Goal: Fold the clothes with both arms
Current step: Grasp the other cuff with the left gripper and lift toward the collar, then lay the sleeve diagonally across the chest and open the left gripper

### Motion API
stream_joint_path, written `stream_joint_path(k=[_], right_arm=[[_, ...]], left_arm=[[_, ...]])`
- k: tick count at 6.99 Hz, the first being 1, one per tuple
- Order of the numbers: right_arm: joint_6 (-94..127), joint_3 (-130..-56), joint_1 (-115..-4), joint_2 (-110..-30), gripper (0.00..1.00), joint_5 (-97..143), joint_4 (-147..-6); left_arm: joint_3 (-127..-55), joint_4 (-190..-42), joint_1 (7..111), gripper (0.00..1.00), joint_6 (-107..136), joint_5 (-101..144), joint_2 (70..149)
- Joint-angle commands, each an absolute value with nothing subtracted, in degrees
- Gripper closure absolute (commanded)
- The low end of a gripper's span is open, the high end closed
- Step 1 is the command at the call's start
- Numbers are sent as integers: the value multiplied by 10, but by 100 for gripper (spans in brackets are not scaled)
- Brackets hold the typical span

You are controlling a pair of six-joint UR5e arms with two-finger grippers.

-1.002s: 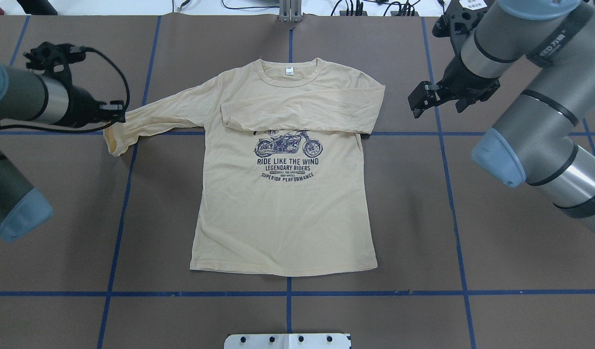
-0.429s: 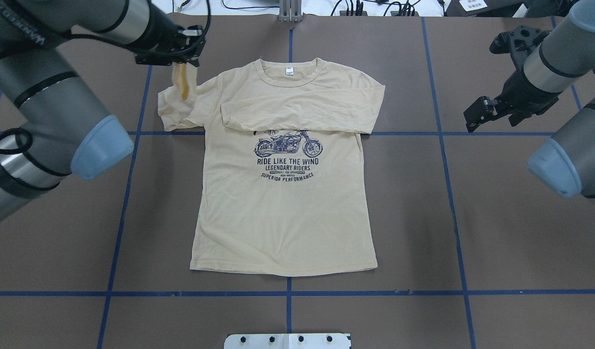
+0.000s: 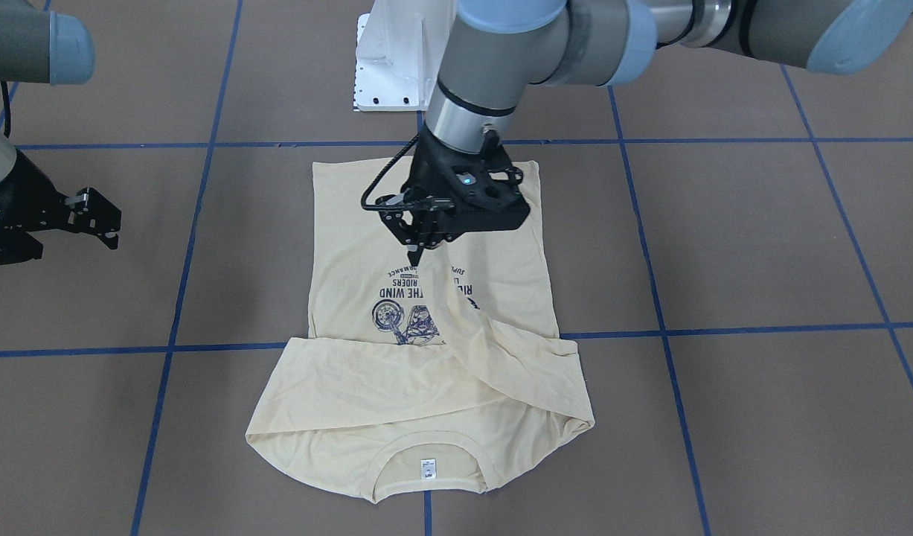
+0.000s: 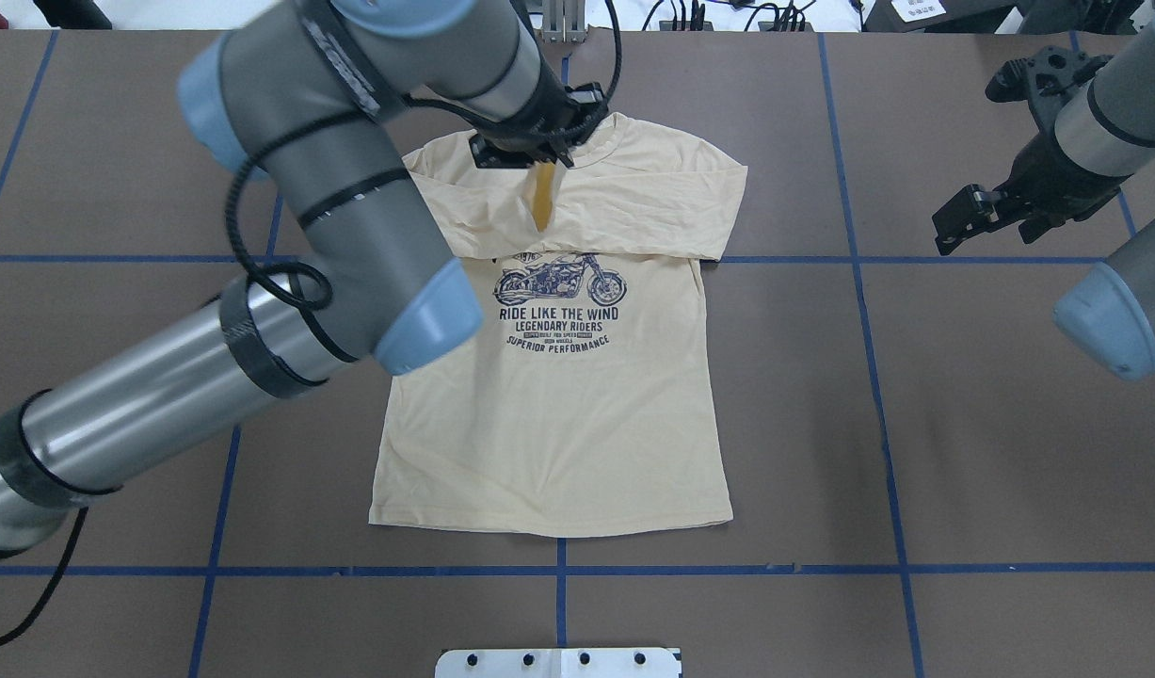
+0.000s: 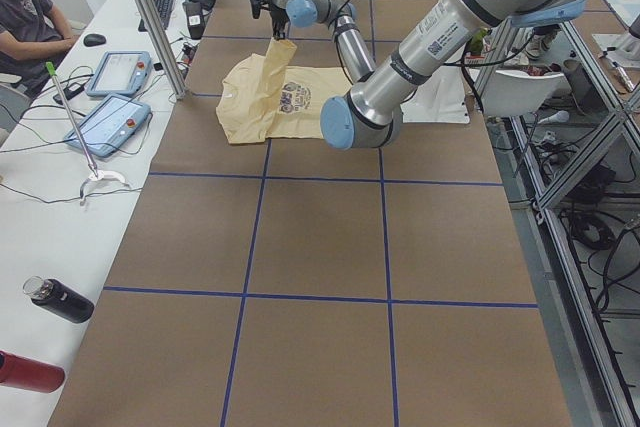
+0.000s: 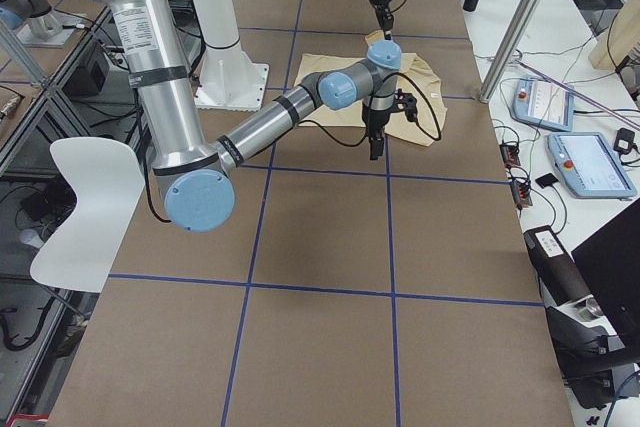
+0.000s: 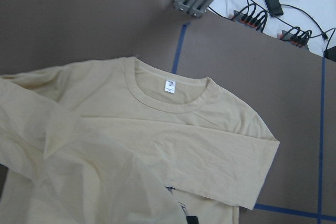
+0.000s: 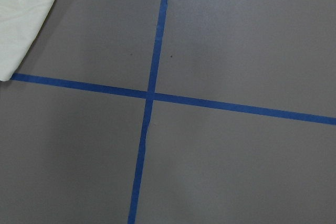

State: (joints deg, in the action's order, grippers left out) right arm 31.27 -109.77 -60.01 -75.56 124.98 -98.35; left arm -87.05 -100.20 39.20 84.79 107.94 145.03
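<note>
Overhead exterior shows the black two-fingered left gripper (image 4: 542, 160) clamped on the sleeve cuff (image 4: 540, 198), above the chest of the pale cream-yellow long-sleeved T-shirt (image 4: 549, 424), which lies flat on the brown table (image 4: 916, 424). I judge the drop spot to be further along the left gripper's path. Far right, the black right gripper (image 4: 958, 226) hovers spread and empty, well apart.

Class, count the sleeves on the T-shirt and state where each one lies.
2. The folded sleeve lies flat across the chest; the lifted sleeve hangs from the left gripper above the T-shirt.
</note>
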Motion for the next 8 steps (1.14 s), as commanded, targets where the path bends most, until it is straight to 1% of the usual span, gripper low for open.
stream_joint_path(k=[1,4,5,6,7,8], right_arm=[[317,-1098,-600,-754,0,1249,-983],[317,-1093,-599,-754,0,1248,-983],[317,-1093,-599,-753,0,1248,-983],[317,-1093,-599,-751,0,1248,-983],[318,-1093,-599,-750,0,1248,-983],[320,-1094,-599,-748,0,1248,-983]], left_arm=[[-781,-1102,349,100,874,1031,1455],[-773,-1108,334,100,870,1028,1468],[-772,-1120,326,62,868,1027,1475],[-773,-1177,316,1,847,967,1478],[-773,-1220,284,0,793,901,1480],[-773,-1249,280,0,785,896,1473]])
